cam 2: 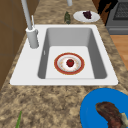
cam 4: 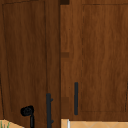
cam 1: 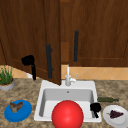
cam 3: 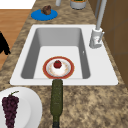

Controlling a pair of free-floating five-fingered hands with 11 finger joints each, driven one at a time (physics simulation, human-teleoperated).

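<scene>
My left hand [cam 1: 28, 60] floats in front of the left cabinet door [cam 1: 30, 32], which stands swung out. It is just left of the door's black handle [cam 1: 49, 61] and touches nothing, with its fingers hanging down relaxed; the upper view has this left hand [cam 4: 27, 110] low at the left. Over the sink's front right corner hovers my right hand [cam 1: 95, 107], open and empty, beside a white plate of grapes [cam 1: 115, 115]. A black hand [cam 2: 106, 6] also appears at the far counter edge in the left side view, and a hand [cam 3: 3, 46] at the left edge of the right side view.
In the white sink [cam 2: 30, 75] sits a red-rimmed plate [cam 2: 69, 63] with a small red fruit on it. A big red ball [cam 1: 67, 115] covers the sink's front. A blue plate with meat [cam 1: 17, 110], a potted plant [cam 1: 6, 78], a cucumber [cam 1: 107, 99] and the faucet [cam 1: 68, 76] stand around the basin.
</scene>
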